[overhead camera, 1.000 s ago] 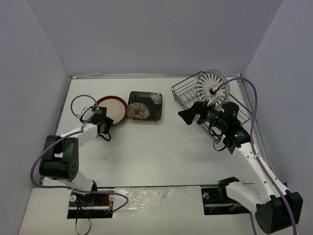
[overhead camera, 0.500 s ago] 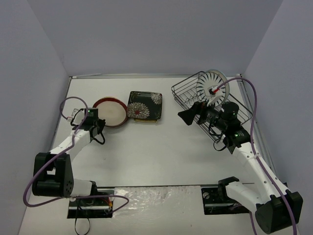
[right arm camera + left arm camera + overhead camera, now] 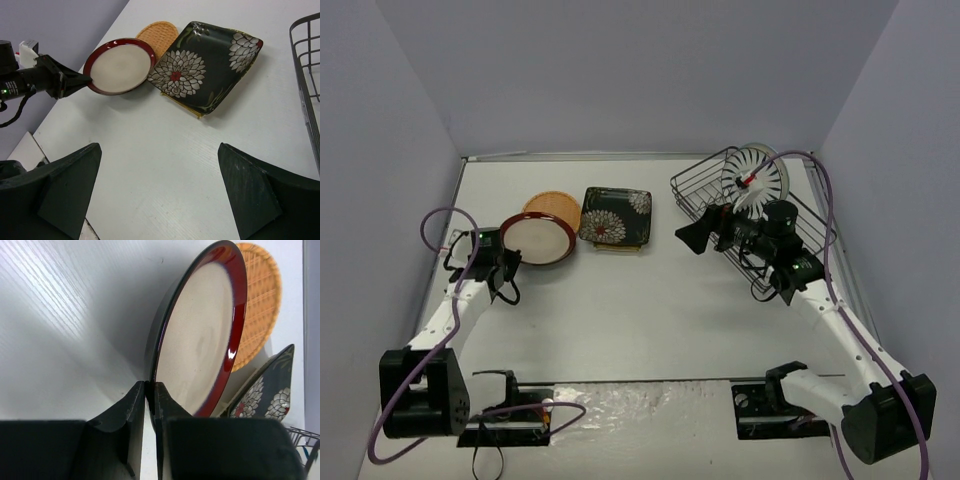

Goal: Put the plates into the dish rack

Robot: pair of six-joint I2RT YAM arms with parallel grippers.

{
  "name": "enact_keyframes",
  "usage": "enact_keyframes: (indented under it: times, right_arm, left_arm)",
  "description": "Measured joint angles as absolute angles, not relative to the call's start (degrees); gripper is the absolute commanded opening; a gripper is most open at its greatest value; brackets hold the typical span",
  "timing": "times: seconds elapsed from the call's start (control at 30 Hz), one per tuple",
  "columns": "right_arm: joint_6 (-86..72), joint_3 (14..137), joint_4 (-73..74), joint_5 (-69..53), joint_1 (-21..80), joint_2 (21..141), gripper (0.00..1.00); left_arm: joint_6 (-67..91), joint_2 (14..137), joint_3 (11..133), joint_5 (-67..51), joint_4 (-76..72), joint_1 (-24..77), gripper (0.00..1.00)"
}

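My left gripper (image 3: 506, 257) is shut on the near rim of the red-rimmed cream plate (image 3: 537, 238) and holds it tilted, just clear of the orange plate (image 3: 556, 205). In the left wrist view the jaws (image 3: 149, 385) pinch the plate (image 3: 200, 340), with the orange plate (image 3: 257, 305) behind it. The black floral square plate (image 3: 616, 215) lies on the yellow square plate (image 3: 618, 250). The striped plate (image 3: 757, 175) stands in the dish rack (image 3: 705, 190). My right gripper (image 3: 703, 228) is open and empty, left of the rack. The watermelon plate is not in view.
The right wrist view shows the red-rimmed plate (image 3: 120, 66), orange plate (image 3: 160, 35), floral plate (image 3: 205, 65), left gripper (image 3: 85, 79) and rack edge (image 3: 305, 75). Grey walls close in the table on three sides.
My left arm swung left and drew the red-rimmed plate toward the near left, uncovering the orange plate beneath it. My right gripper shifted slightly left and away.
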State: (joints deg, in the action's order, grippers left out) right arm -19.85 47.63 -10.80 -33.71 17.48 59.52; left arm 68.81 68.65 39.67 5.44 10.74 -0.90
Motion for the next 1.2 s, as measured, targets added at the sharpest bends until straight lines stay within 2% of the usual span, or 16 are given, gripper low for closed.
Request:
enact_keyframes:
  times: [0.37,0.63,1.2]
  right_arm:
    - [-23.3,52.3,-11.5,-30.3,28.1,67.4,1.00]
    - [-31.2,56.6,-16.8,-27.0,34.1,80.1,1.00]
    - [-38.4,75.3,-21.5,-26.2,36.1,102.9,1.00]
  left_arm:
    - [68.1,61.0,37.0,2.4,9.3,-5.4,0.00]
    - [68.7,58.2,33.3,-1.7,7.0,-5.7,0.00]
    - [70.5,54.0,32.1,-6.4,2.5,-5.2,0.00]
